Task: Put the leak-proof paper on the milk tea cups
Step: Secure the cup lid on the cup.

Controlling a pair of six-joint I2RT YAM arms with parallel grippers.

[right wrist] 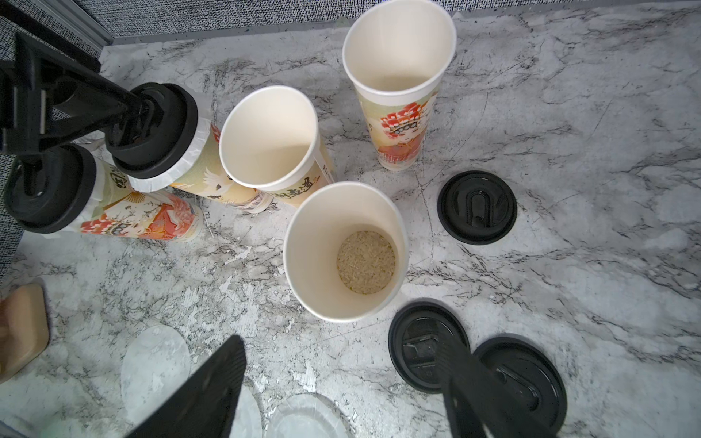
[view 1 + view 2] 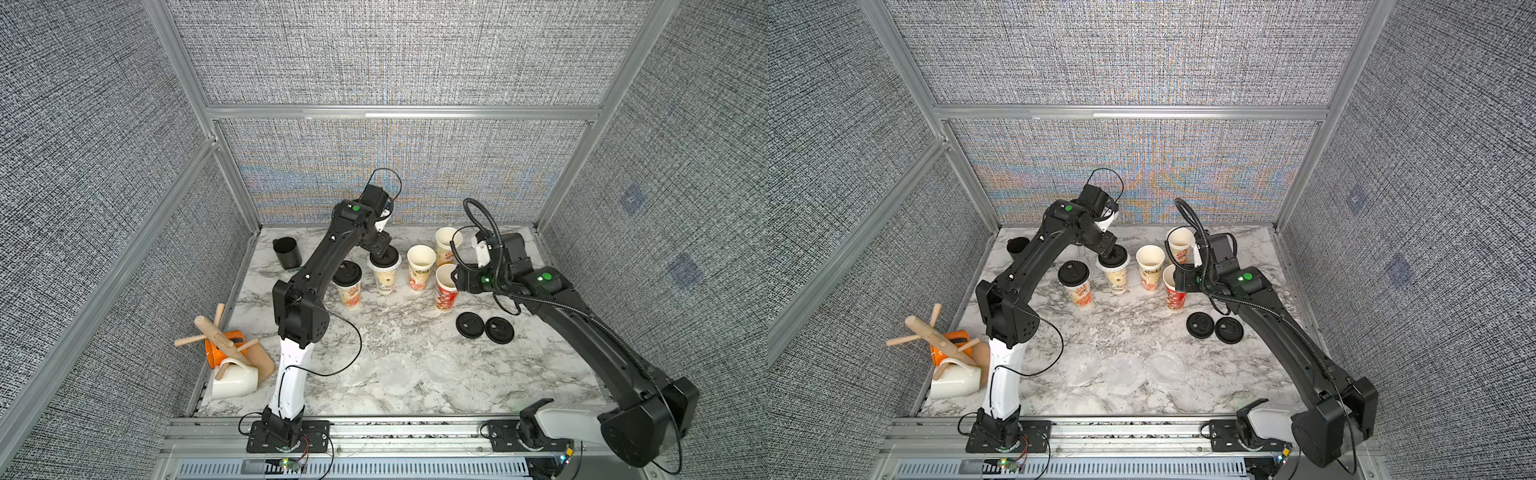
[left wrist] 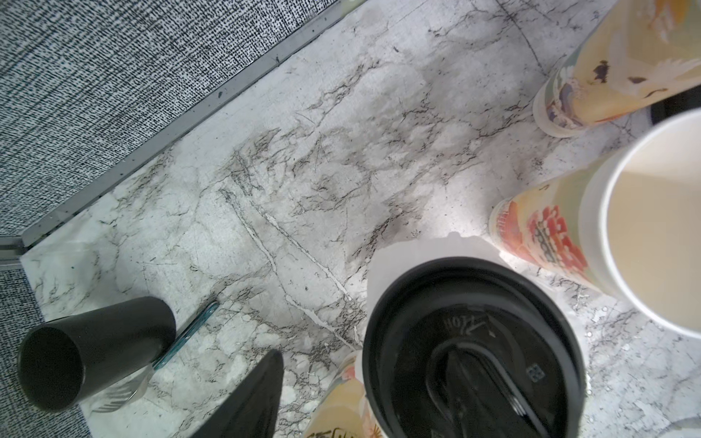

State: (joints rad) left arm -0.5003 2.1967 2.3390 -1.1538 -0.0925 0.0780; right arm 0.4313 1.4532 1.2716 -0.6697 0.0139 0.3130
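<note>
Five milk tea cups stand at the back of the marble table (image 2: 415, 328). The leftmost cup (image 2: 349, 291) wears a black lid. On its neighbour (image 2: 385, 279), leak-proof paper (image 1: 191, 151) sticks out under a black lid (image 3: 470, 352). My left gripper (image 2: 384, 254) is open over that lid: one finger (image 3: 258, 398) hangs beside the cup, the other rests on the lid's top. Three cups (image 2: 420, 272) (image 2: 446, 245) (image 2: 445, 291) stand uncovered; the nearest one (image 1: 345, 250) holds rice. My right gripper (image 1: 339, 341) is open and empty next to it. Loose paper sheets (image 2: 395, 374) (image 2: 438, 368) lie in front.
Loose black lids (image 2: 471, 324) (image 2: 498, 330) lie beside the right arm; the right wrist view shows a third (image 1: 477, 206). A plain black cup (image 2: 286, 252) stands at the back left. A wooden mug tree (image 2: 220, 336), orange mug (image 2: 232, 338) and white mug (image 2: 232, 380) lie at the left edge.
</note>
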